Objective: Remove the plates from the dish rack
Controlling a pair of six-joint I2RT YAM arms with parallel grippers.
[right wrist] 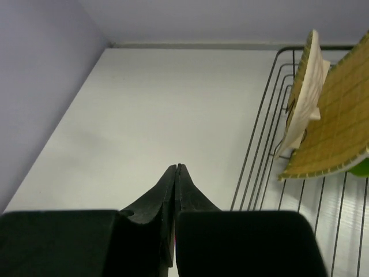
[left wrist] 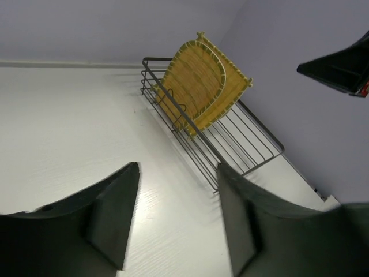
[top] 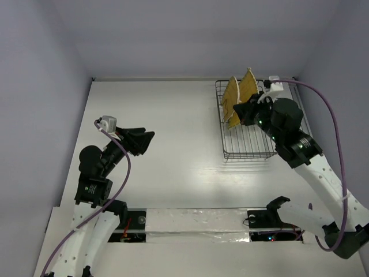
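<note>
The dish rack (top: 249, 138), a dark wire basket, stands at the far right of the table. Two yellow woven plates (top: 239, 97) stand upright in its far end. The left wrist view shows a round one (left wrist: 193, 81) in front of a squarish one (left wrist: 233, 92). The right wrist view shows a cream underside (right wrist: 305, 95), the yellow squarish plate (right wrist: 340, 127) and a lime green sliver (right wrist: 361, 168) behind it. My right gripper (top: 241, 113) is shut and empty beside the plates, its tips (right wrist: 177, 167) left of the rack wires (right wrist: 262, 144). My left gripper (top: 144, 142) is open and empty at mid-left (left wrist: 179, 173).
The white table (top: 173, 115) is bounded by lilac walls at the left, back and right. The rack's near half (left wrist: 242, 144) holds nothing. My right arm (left wrist: 340, 69) shows at the top right of the left wrist view.
</note>
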